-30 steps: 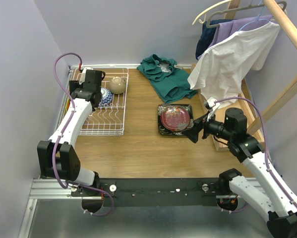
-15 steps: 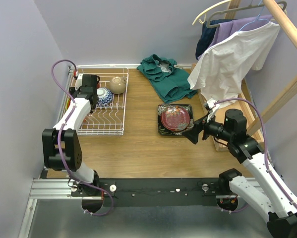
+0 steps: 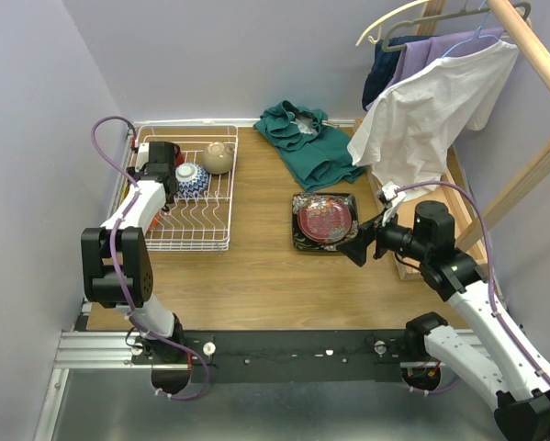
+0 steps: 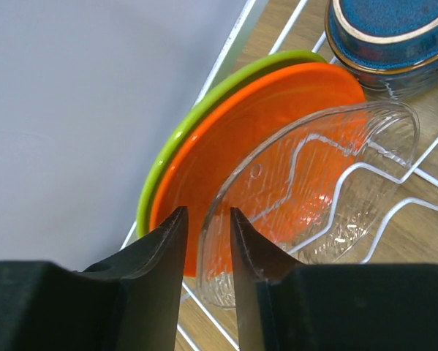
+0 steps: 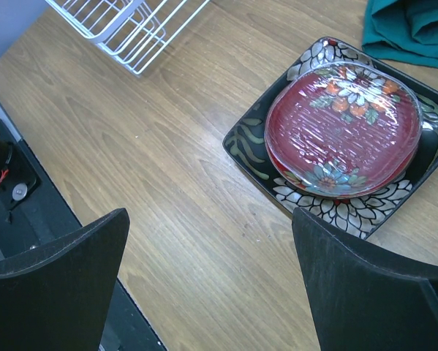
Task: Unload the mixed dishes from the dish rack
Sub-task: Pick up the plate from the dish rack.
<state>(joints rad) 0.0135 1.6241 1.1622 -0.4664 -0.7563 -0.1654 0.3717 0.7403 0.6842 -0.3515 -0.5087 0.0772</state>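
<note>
Left arm, wrist view. My left gripper [image 4: 208, 212] sits at the bottom of the frame, fingers narrowed to a slim gap. The rim of the clear ribbed glass plate [image 4: 328, 183] runs into that gap. I cannot tell whether the pads press on it or only flank it. The glass plate stands tilted on edge in the white wire dish rack [image 3: 192, 244] and leans on the orange round plate [image 4: 240, 139]. A lime-green round plate [image 4: 237, 84] stands directly behind the orange one. The dark-blue glazed mug [image 4: 394, 29] is at the upper right.

Right arm, wrist view. My right gripper [image 5: 210, 219] hangs spread wide and empty above the wooden table [image 5: 167, 183]. The black square floral plate [image 5: 255, 146] lies at the upper right, with the red round plate [image 5: 335, 131] on it.
</note>
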